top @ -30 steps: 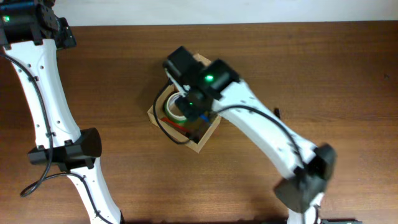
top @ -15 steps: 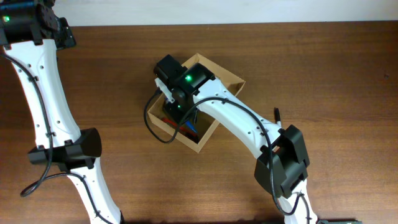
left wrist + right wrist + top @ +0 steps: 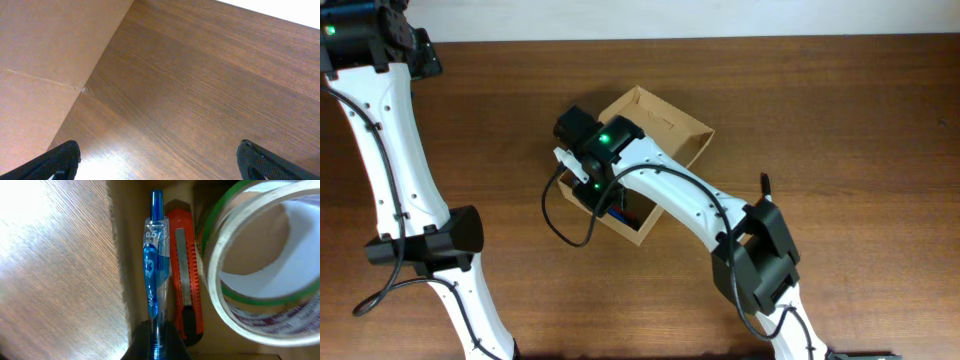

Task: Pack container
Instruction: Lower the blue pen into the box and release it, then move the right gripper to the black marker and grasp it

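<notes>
The container (image 3: 670,128) is a tan cardboard box lying open at mid-table. My right wrist (image 3: 595,150) hangs over its left end. In the right wrist view my right gripper (image 3: 156,332) is shut on a clear blue pen (image 3: 155,265), which points along the box's inner left wall (image 3: 120,287). Beside the pen lies an orange utility knife (image 3: 183,275), and to its right rolls of tape (image 3: 260,275) rest inside the box. My left gripper (image 3: 159,159) stands open over bare wood, holding nothing, far from the box.
The dark wooden table (image 3: 840,110) surrounds the box. The left arm (image 3: 395,170) runs up the table's left side. A flat tan panel (image 3: 45,65) borders the tabletop in the left wrist view.
The right arm has swung left across the box, its wrist now covering the box's left end and the tape roll, with the pen still gripped. The left arm has not moved.
</notes>
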### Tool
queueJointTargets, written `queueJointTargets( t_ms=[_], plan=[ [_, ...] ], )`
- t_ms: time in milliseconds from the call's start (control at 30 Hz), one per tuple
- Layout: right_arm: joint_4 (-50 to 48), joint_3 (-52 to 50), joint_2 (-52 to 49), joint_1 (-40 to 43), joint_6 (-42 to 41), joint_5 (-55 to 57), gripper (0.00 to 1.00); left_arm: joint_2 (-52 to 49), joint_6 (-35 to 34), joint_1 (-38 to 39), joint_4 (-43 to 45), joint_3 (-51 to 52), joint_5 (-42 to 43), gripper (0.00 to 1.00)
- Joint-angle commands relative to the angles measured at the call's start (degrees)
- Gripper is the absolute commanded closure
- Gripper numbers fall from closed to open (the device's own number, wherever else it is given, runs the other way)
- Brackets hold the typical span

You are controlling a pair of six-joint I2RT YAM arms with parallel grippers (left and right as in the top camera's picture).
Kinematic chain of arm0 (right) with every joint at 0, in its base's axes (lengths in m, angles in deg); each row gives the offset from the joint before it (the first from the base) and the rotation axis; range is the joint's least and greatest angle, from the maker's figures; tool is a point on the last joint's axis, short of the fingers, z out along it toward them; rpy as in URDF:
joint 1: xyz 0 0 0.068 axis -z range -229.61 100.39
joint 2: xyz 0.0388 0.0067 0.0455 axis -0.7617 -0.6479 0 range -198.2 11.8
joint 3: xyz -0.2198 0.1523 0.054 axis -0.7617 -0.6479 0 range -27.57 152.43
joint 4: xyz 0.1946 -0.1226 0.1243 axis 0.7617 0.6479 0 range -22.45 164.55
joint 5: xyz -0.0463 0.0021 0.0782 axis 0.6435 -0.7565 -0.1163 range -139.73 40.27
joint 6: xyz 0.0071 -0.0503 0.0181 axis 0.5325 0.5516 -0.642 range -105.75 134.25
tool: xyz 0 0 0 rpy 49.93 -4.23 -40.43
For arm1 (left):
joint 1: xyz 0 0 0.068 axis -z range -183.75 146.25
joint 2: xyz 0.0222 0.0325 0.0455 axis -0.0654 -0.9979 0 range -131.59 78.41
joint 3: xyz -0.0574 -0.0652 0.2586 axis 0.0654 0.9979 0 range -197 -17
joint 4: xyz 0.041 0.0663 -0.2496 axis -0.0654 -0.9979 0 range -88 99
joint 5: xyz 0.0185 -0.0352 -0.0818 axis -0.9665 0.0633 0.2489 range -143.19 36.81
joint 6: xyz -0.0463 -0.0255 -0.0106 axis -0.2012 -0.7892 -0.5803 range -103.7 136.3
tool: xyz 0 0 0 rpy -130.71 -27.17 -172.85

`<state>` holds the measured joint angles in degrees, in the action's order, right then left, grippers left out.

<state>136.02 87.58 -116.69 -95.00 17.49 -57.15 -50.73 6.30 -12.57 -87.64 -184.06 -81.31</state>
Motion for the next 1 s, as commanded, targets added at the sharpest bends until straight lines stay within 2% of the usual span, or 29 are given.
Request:
queueJointTargets(
  t_ms=[0, 100, 133, 167, 233, 333, 467, 733, 833, 967],
  plan=[
    [-0.17, -0.63, -1.57, -0.74, 0.90, -1.44, 0.96, 1.66, 0.70, -0.20, 0.00, -0.92, -0.63, 0.00],
    [-0.22, -0.63, -2.10, -0.81, 1.05, -1.42, 0.96, 1.66, 0.70, -0.20, 0.00, -0.92, -0.63, 0.00],
    [-0.22, -0.63, -2.10, -0.76, 1.07, -1.42, 0.92, 1.66, 0.70, -0.20, 0.00, -0.92, -0.63, 0.00],
    [-0.33, -0.61, -2.10, -0.72, 1.36, -1.40, 0.81, 1.66, 0.70, -0.20, 0.00, -0.92, -0.63, 0.00],
    [-0.33, -0.44, -1.81, -0.72, 2.51, -1.05, 0.69, 1.66, 0.70, -0.20, 0.00, -0.92, -0.63, 0.00],
    [0.07, 0.72, -0.20, -0.61, 2.49, 3.19, 0.63, 1.66, 0.70, -0.20, 0.00, -0.92, -0.63, 0.00],
    [4.20, 6.32, 3.50, -0.63, 2.34, 11.56, 0.60, 1.66, 0.70, -0.20, 0.00, -0.92, -0.63, 0.00],
    [17.55, 26.21, 13.46, -0.61, 2.29, 27.76, 0.54, 1.66, 0.70, -0.20, 0.00, -0.92, -0.63, 0.00],
    [18.38, 26.01, 21.92, 0.76, 0.35, 35.82, 0.52, 1.66, 0.70, -0.20, 0.00, -0.92, -0.63, 0.00],
    [18.60, 20.92, 34.42, 8.41, -2.95, 36.39, 0.51, 1.66, 0.70, -0.20, 0.00, -0.92, -0.63, 0.00]
  ],
)
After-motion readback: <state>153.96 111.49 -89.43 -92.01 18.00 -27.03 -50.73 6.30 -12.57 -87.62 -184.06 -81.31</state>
